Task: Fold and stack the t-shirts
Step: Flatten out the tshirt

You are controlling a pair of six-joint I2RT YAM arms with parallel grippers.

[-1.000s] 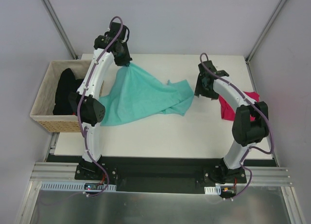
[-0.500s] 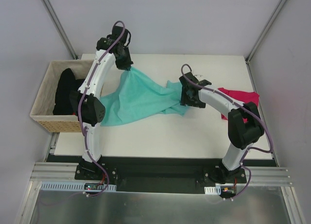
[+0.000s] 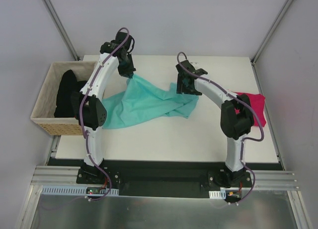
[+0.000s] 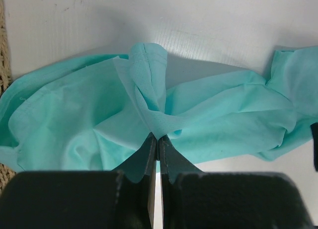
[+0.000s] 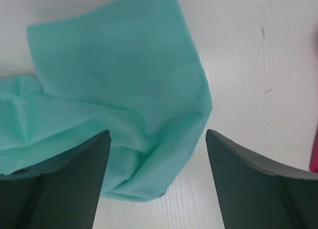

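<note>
Early: only pink shirt folded. Teal shirt point(image 3: 149, 100) crumpled beside basket point(image 3: 49, 123), pinched by left end effector point(image 4: 158, 139); right end effector point(image 5: 158, 139) spread over its other end. Pink shirt point(image 3: 253, 107) well apart from basket; black shirts point(image 3: 67, 90) inside.

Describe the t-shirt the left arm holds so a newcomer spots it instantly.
Find the white table. On its left half, beside the woven basket, lies the t-shirt, pinched by the left gripper. It alone is teal; nearby are a pink shirt and black clothes.

Right end effector point(image 5: 157, 133) newly above edge of teal t-shirt point(image 3: 149, 97), jaws wider.
</note>
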